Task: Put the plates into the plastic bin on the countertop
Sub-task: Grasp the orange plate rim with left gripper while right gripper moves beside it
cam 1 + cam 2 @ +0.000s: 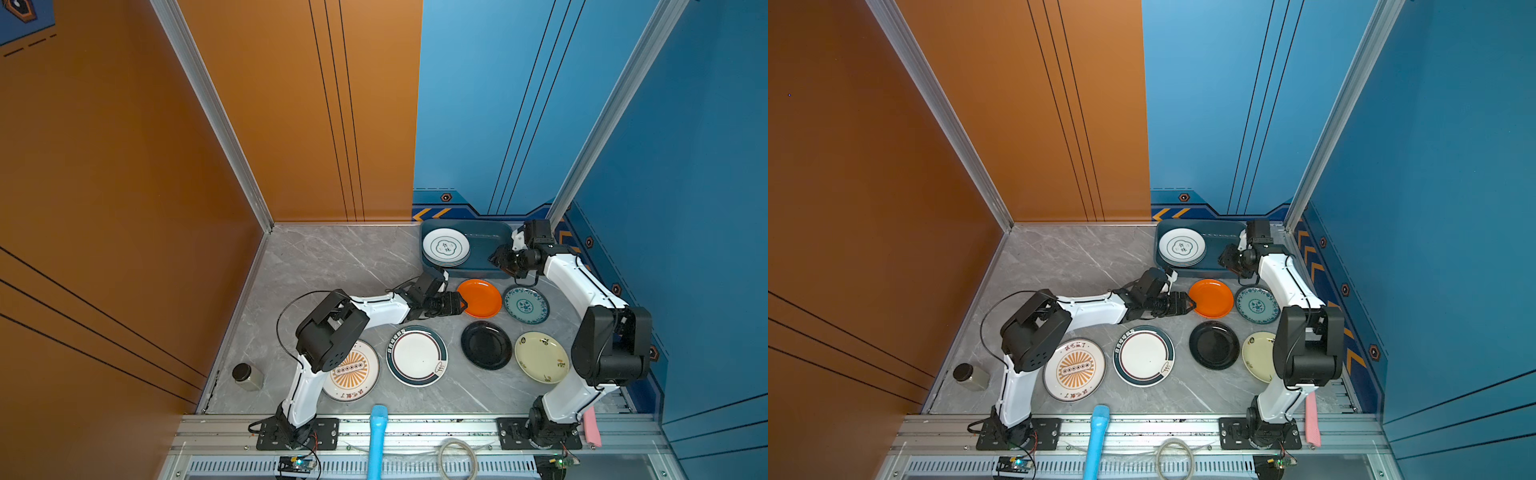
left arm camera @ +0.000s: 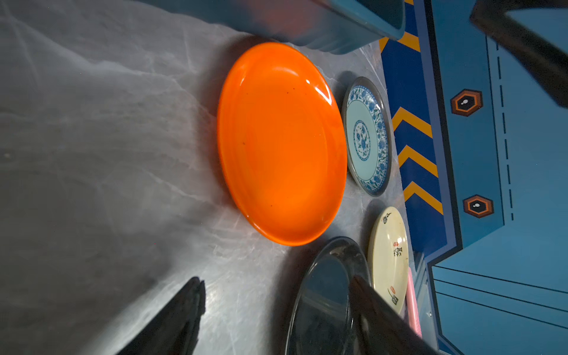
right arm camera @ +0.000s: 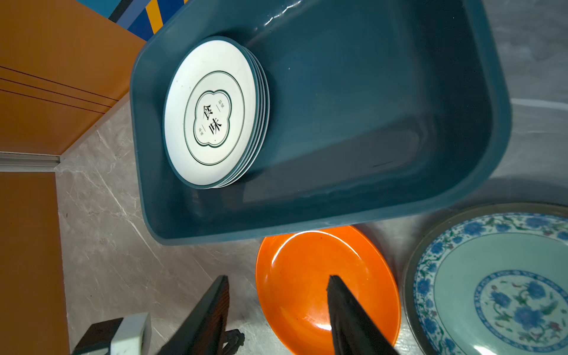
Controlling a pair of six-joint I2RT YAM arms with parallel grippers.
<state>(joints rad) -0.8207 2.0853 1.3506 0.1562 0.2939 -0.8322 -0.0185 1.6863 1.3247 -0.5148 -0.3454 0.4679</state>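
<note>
At back right of countertop (image 1: 324, 266), plastic bin (image 1: 486, 245) lies w/ long axis along rear wall (image 1: 478, 124) — plates (image 1: 446, 247) inside flat. L gripper (image 1: 462, 305) jaws apart at orange plate (image 1: 480, 298), poss. touching; R gripper (image 1: 494, 259) jaws apart, empty.

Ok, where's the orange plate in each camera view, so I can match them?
In a top view: orange plate on the countertop, just in front of the plastic bin.
In a top view: same spot, left of the teal patterned plate.
Left wrist: between the bin and the black plate.
Right wrist: outside the bin's wall, beside the teal patterned plate.
Shared landmark: the plastic bin.
</note>
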